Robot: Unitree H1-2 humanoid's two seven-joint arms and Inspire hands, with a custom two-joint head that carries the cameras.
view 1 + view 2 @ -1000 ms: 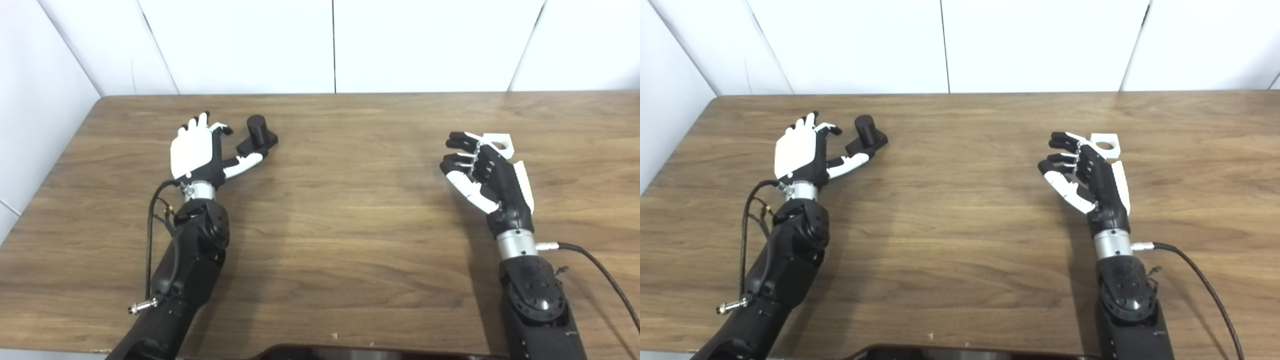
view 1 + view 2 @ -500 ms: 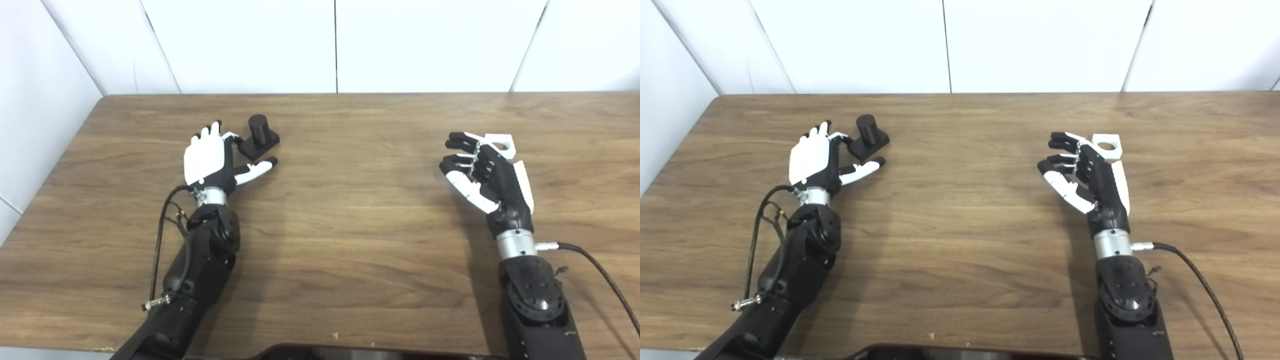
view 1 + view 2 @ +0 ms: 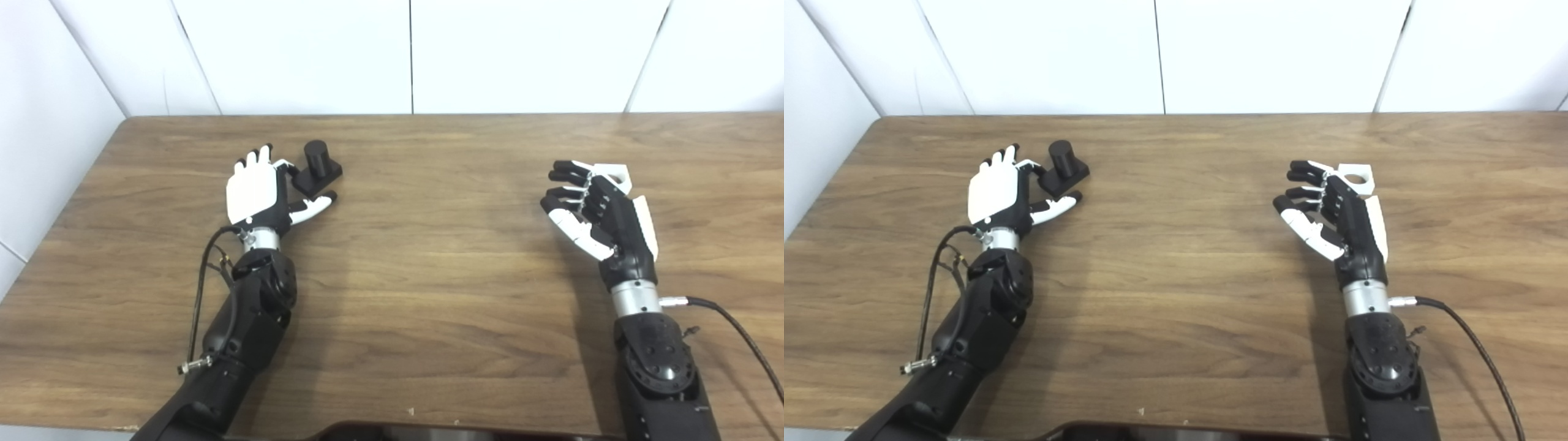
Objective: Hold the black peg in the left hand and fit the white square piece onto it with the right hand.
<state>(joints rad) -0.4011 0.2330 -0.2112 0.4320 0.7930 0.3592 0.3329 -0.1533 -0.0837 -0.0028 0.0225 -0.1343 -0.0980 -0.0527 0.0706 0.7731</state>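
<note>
Black cylindrical peg on its square base (image 3: pixel 316 166) sits ungrasped between the left hand's (image 3: pixel 254 193) spread fingers; the right hand (image 3: pixel 1335 211), fingers apart, seemingly hasn't gripped the white square piece (image 3: pixel 1355 178).

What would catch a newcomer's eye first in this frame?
Probably the two robot hands spread apart on the wooden table, fingers apart. The left hand sits right beside the upright black peg, thumb beneath its base. Far right, the right hand partly hides the white square piece behind its fingers.

On the desk (image 3: pixel 404 257), the peg (image 3: pixel 316 166) stands far left, just beside the left robot hand (image 3: pixel 260 193); the square piece (image 3: pixel 1355 177) lies far right, behind the right robot hand (image 3: pixel 1335 214).
</note>
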